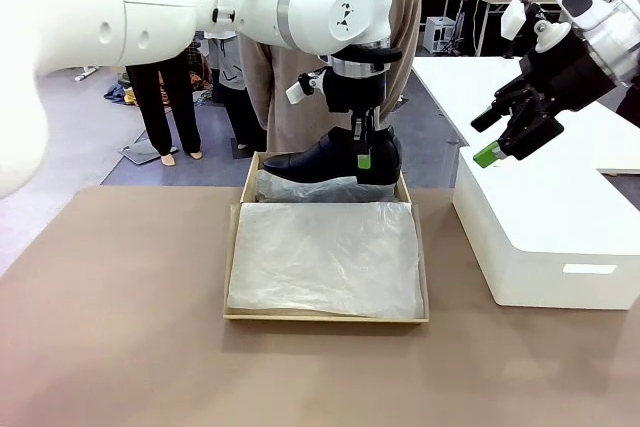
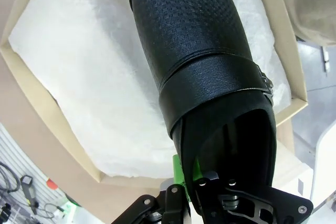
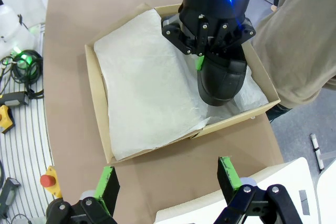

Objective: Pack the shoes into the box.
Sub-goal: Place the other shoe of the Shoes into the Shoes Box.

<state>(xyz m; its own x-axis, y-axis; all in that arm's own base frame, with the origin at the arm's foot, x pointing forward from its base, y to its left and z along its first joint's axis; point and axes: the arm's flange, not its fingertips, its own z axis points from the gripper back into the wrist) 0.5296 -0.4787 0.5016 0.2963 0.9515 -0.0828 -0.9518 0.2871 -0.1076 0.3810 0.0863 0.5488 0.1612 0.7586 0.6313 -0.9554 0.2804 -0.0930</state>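
Left pincer (image 1: 366, 147) pinching 1 shoe (image 1: 318, 160) over box's (image 1: 234, 247) far end.
We see right pincer (image 1: 488, 135) spread, above the surface's (image 1: 120, 347) right edge.

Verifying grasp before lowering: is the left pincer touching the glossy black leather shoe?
Touching. In the left wrist view, the left pincer pinches the heel rim of the glossy black leather shoe, its green pad flat against the leather.
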